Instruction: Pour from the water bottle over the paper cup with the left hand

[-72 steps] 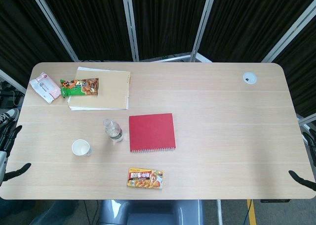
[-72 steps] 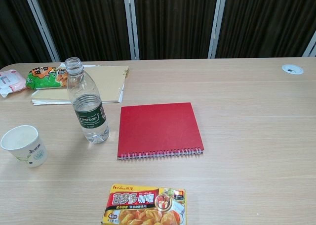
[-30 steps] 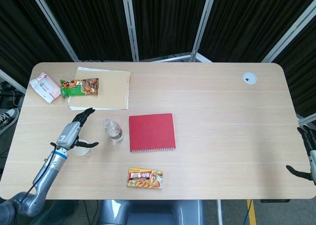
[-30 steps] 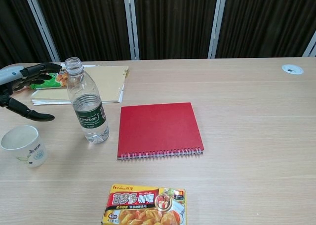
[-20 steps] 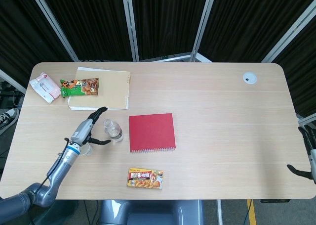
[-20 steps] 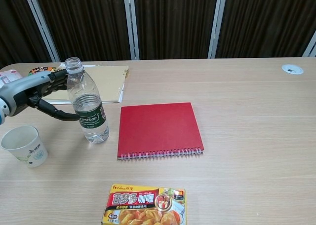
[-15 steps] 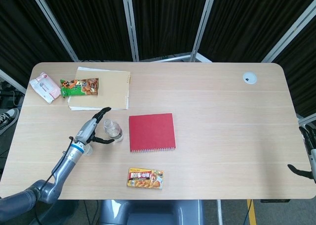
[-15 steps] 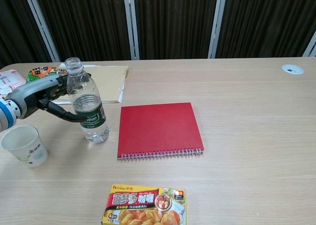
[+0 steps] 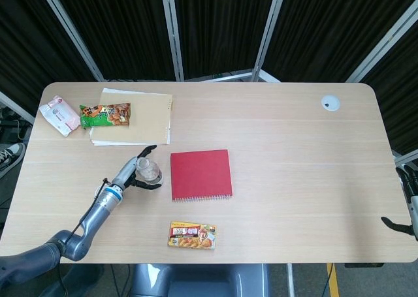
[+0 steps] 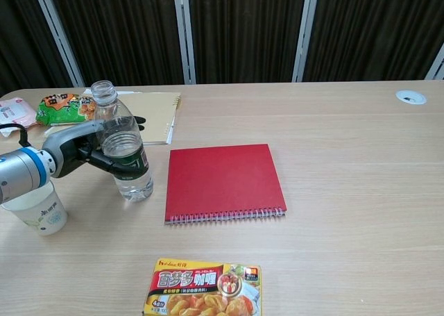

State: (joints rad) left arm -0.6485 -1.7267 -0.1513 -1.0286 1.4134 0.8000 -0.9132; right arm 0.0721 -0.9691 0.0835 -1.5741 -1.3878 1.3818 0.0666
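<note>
- The water bottle [image 10: 123,147] stands upright and uncapped on the desk [image 9: 294,153], left of centre, with water low in it.
- The left hand [image 10: 82,151] reaches in from the left and is open around the bottle's middle, not yet closed on it, its dark thumb across the label; in the head view the same hand [image 9: 134,171] has the bottle [image 9: 149,171] between thumb and fingers.
- The paper cup [image 10: 36,205] stands on the desk just left of the bottle and nearer the front edge, partly under the left forearm in the chest view; the head view hides it behind the arm.
- The right hand [image 9: 406,202] shows only at the far right edge of the head view, off the side of the desk; I cannot tell whether its fingers are spread or closed.
- A red notebook [image 10: 222,180] lies flat just right of the bottle.
- A yellow curry box [image 10: 202,288] lies near the front edge.
- At the back left a tan folder [image 9: 134,118] carries a green snack bag [image 9: 105,114], with a pink packet [image 9: 59,114] beside it.
</note>
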